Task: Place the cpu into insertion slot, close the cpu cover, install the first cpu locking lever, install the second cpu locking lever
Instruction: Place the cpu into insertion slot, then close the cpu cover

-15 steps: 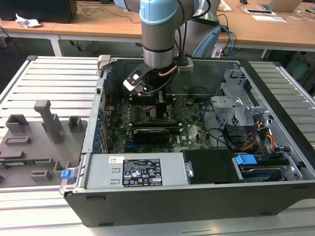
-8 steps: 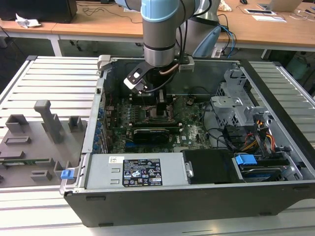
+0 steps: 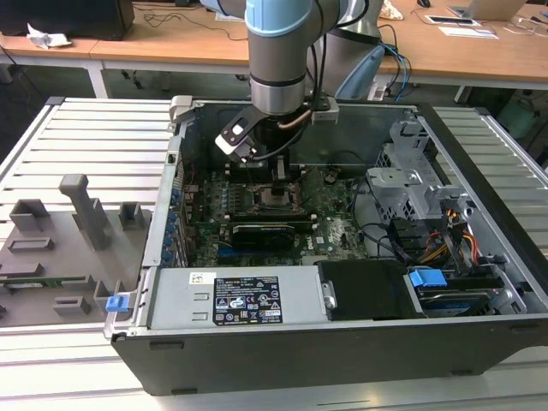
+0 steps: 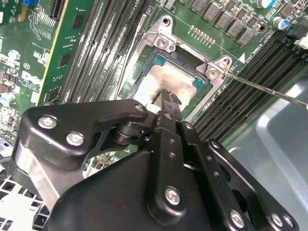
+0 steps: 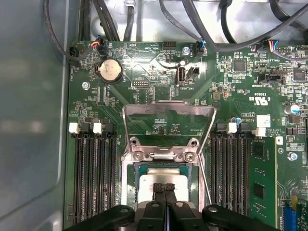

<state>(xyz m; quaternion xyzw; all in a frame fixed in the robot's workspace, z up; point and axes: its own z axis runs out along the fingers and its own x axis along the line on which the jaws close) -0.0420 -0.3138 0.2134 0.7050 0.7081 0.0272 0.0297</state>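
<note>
Touching the cpu (image 5: 150, 184) near its middle: gripper (image 5: 164, 188), fingertips squeezed together, nothing pinched between; contact with the metal top apparent, not certain. Found the cpu lying flat inside the insertion slot (image 5: 132, 178). Judged light, stiff, smooth-topped, delicate at the underside contacts; best taken by opposite edges, never pried. Just past the slot, noted the cpu cover (image 5: 168, 108) hinged up, not yet closed. Beside the slot, a thin locking lever (image 4: 260, 85), unlatched. Farther beyond, coin cell (image 5: 110, 70).

bright even light, pale glare on the cpu (image 5: 149, 180)
</note>
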